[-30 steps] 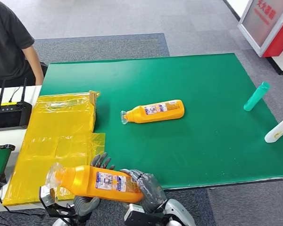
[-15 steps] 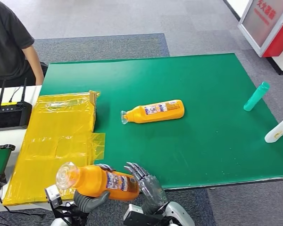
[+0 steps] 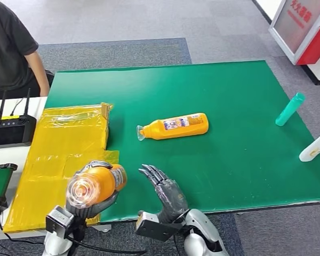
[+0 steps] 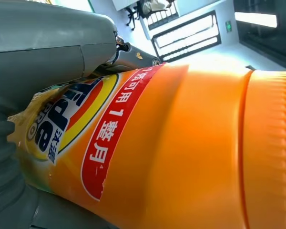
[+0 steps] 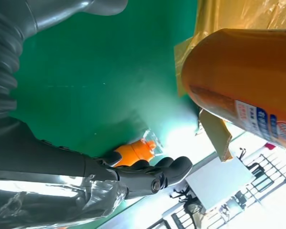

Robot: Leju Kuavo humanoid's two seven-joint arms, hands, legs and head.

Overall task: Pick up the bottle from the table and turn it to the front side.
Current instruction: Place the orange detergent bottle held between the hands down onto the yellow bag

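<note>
The held bottle (image 3: 95, 185) is orange with a clear cap and a red, yellow and blue label; a second bottle (image 3: 174, 126) is orange too. The mat (image 3: 231, 96) is green, the wrap (image 3: 65, 149) yellow, the tube (image 3: 290, 109) teal.

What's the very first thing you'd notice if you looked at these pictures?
The bright orange bottle jumps out: the robot's left hand holds it at the near table edge, its clear cap facing the camera. The right hand hovers open beside it, and a second orange bottle lies mid-way on the green mat.
</note>
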